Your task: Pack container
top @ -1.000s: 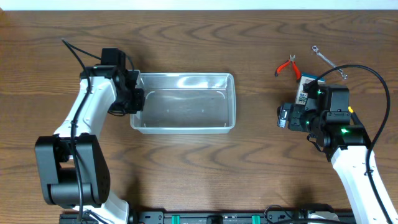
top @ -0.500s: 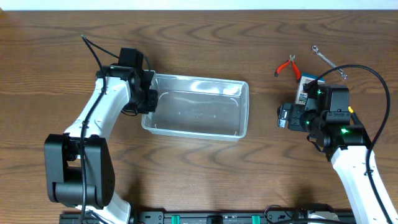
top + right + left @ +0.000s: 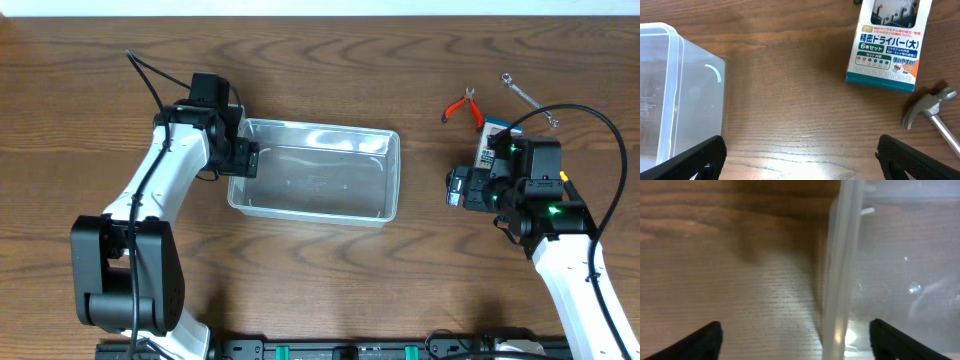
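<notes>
Right hand (image 3: 801, 150): released. I see both fingers spread wide over bare counter (image 3: 320, 280) on the right side of the workspace.
Hammer (image 3: 926, 107): small, with a metal head. On my right wrist view it lies flat ahead of the right hand and off to one side, and its handle runs out of frame.
Container (image 3: 310, 180): clear plastic bin standing flat near the middle of the counter, a little left of centre. Its long sides run left to right, slightly skewed. Its right end is well apart from the right hand.
Left hand (image 3: 242, 158): released, at the container's left short end. On my left wrist view one finger sits outside the wall over the wood and the other inside over the bin floor. The wall stands between them with a gap on each side.
Box (image 3: 888, 47): blue-and-white, Japanese print, and I read "PRECISION SCREWDRIVER" on it. It lies flat beyond the right hand, one corner near the hammer head but not touching. From overhead the arm hides part of it.
Pliers (image 3: 461, 105): red handles, beyond the box.
Wrench (image 3: 528, 98): small and silver, lying slantwise near the pliers but apart from them, farthest from me.
</notes>
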Controlling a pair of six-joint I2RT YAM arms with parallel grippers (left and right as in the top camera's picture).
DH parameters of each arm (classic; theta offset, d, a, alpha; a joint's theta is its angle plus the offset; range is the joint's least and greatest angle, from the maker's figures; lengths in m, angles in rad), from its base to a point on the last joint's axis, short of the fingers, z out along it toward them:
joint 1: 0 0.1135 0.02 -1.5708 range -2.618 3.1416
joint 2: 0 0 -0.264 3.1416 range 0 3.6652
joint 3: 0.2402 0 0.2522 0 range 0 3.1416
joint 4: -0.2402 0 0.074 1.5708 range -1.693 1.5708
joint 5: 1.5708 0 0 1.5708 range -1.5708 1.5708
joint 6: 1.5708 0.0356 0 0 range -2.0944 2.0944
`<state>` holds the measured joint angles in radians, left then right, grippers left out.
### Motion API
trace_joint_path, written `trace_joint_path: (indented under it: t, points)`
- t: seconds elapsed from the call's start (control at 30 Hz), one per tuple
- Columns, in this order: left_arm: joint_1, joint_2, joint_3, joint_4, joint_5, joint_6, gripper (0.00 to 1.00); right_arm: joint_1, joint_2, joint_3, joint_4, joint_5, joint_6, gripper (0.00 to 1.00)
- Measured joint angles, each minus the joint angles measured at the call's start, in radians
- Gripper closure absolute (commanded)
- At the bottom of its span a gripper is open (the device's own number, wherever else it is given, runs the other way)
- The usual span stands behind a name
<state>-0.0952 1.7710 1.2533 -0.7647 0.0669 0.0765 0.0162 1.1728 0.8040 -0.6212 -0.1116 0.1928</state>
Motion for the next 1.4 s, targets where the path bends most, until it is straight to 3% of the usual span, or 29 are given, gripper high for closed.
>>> trace_joint_path:
  t: [0.2, 0.23, 0.33, 0.4, 0.47, 0.5, 0.87, 1.23, 1.4]
  points:
    - [0.042, 0.000, 0.063, 0.004, -0.016, -0.025, 0.02, 0.000, 0.000, 0.000, -0.020, -0.003, -0.004, 0.01]
    - [0.055, 0.000, 0.087, -0.001, -0.017, -0.028, 0.02, 0.001, 0.000, 0.000, -0.022, -0.007, -0.007, 0.07]
    - [0.087, -0.004, 0.161, -0.018, -0.020, -0.028, 0.02, 0.011, 0.000, 0.000, -0.021, -0.013, -0.022, 0.40]
    - [0.109, -0.016, 0.207, -0.045, -0.022, -0.028, 0.02, 0.037, 0.000, 0.002, -0.024, -0.014, -0.021, 0.72]
    - [0.134, -0.047, 0.253, -0.082, -0.021, -0.031, 0.02, 0.090, 0.000, 0.018, -0.037, -0.014, -0.021, 0.94]
    - [0.141, -0.060, 0.264, -0.092, -0.023, -0.035, 0.02, 0.105, 0.000, 0.026, -0.039, -0.016, -0.019, 0.99]
    - [0.345, -0.252, 0.298, -0.266, -0.023, -0.187, 0.02, 0.364, 0.043, 0.344, -0.055, 0.022, -0.026, 0.99]
    - [0.409, -0.251, 0.298, -0.310, -0.022, -0.238, 0.02, 0.455, 0.517, 0.542, -0.115, -0.031, -0.106, 0.99]
    - [0.409, -0.251, 0.298, -0.310, -0.022, -0.238, 0.02, 0.459, 0.644, 0.605, -0.126, -0.029, -0.131, 0.99]
